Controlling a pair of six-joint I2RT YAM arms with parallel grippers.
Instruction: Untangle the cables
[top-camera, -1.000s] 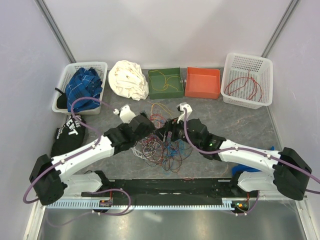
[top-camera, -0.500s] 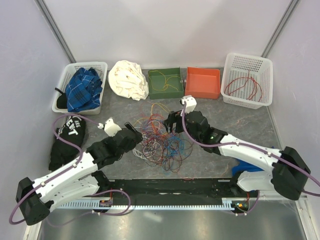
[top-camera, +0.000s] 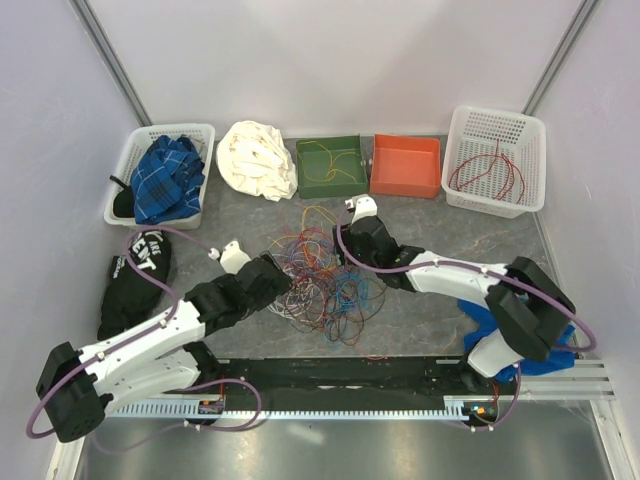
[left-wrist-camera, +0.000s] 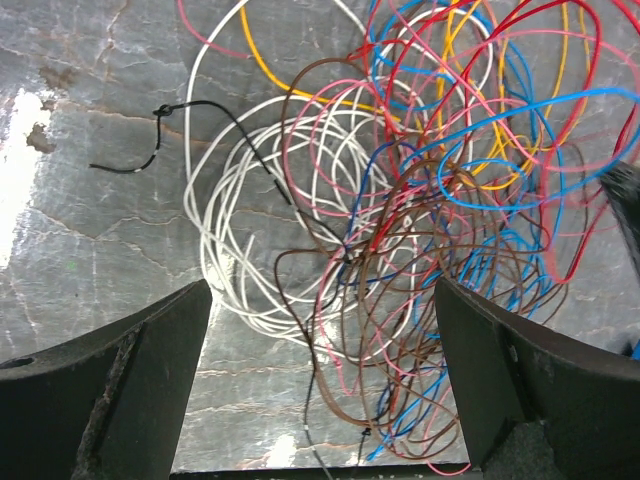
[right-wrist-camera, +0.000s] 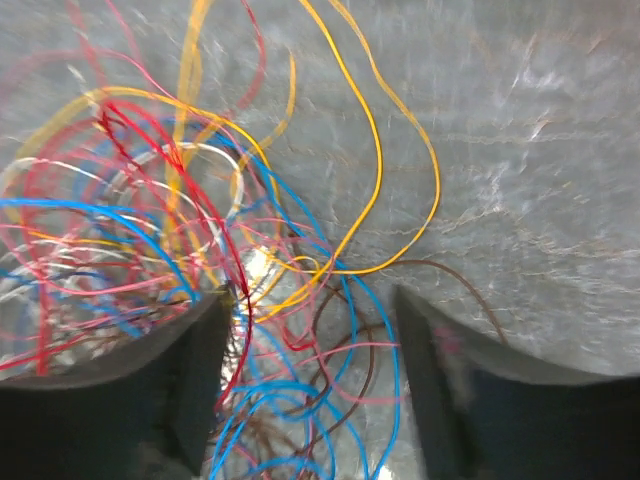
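Positions differ from half a second ago: the right gripper (right-wrist-camera: 310, 300) now sits at the far edge of the cables (top-camera: 320, 280) heaped on the table (top-camera: 450, 235), the left gripper (left-wrist-camera: 320, 295) nearer them, both jaws spread wide, clamping nothing, loose red and blue strands between the right's.

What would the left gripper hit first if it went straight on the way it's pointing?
The cables: the white coil and brown loops at the tangle's edge sit between the left gripper's open fingers, with the table beneath. Distance is unclear from the wrist view.
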